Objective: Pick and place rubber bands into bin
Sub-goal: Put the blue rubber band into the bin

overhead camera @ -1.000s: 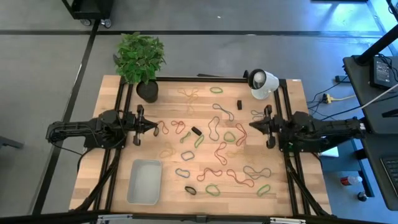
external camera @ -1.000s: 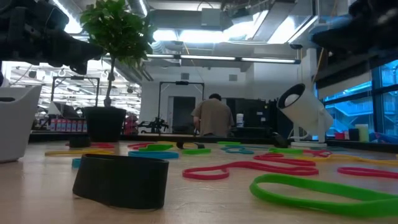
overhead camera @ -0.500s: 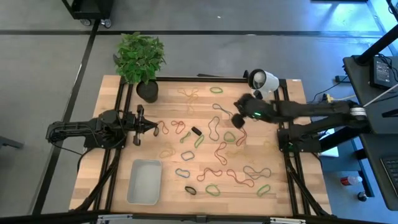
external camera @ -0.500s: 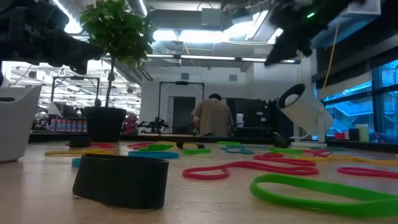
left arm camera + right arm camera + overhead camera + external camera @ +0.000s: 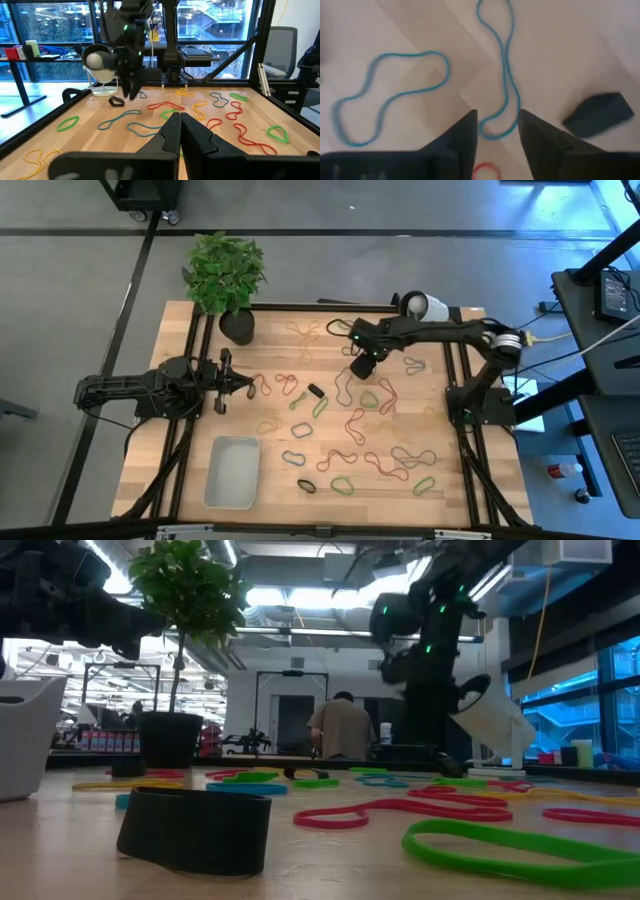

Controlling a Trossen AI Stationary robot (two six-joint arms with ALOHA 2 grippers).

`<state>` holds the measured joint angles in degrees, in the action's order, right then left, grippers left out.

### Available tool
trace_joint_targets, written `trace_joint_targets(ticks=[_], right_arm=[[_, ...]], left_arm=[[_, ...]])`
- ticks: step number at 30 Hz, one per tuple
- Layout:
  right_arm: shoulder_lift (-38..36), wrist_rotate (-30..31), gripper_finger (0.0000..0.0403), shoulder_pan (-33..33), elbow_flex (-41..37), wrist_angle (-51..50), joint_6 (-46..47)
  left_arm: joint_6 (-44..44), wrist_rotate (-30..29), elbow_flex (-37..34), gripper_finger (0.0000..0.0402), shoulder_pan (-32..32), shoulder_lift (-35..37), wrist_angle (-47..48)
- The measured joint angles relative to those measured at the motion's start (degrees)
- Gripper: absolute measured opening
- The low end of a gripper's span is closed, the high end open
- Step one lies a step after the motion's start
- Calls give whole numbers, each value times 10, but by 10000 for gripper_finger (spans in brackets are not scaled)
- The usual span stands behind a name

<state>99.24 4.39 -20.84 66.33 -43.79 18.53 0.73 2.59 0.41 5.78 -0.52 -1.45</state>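
Rubber bands [image 5: 352, 423] in green, red, tan, blue and black lie scattered flat across the wooden table. The pale bin [image 5: 233, 471] sits near the front left. My right gripper [image 5: 496, 132] hangs open over the far middle of the table [image 5: 362, 365], pointing down. Its two fingers stand on either side of the end loop of a long blue band [image 5: 504, 70], apart from it. A second blue band [image 5: 390, 90] and a black band [image 5: 597, 115] lie close by. My left gripper [image 5: 176, 125] waits shut at the left side [image 5: 245, 385], with nothing between its fingers.
A potted plant [image 5: 237, 325] stands at the far left corner and a white lamp-like object [image 5: 425, 308] at the far right. A small black block [image 5: 384, 347] lies beside my right arm. Black frame rails run along both sides. A person [image 5: 342, 728] stands far behind the table.
My right arm has swung from its waiting place at the table's right side toward the far middle. It has tipped from level to pointing down over the blue bands. The left arm and the bands have kept still.
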Motion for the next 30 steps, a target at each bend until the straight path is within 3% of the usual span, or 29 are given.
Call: trace_joint_targets(ticks=[6,11,14,19,24,30], right_arm=[[62,4,188,-15,0,39,-54],[102,17,177,-29,2,49,-70],[124,13,138,-35,5,48,-92],[130,5,22,-35,6,50,-100],[83,37,6,-19,-3,25,-65],[-48,98,2,45,-2,-48,47]], left_arm=[[0,0,0,4,0,0,0],[0,0,0,4,0,0,0],[0,0,0,4,0,0,0],[0,0,0,4,0,0,0],[0,0,0,4,0,0,0],[0,0,0,4,0,0,0]])
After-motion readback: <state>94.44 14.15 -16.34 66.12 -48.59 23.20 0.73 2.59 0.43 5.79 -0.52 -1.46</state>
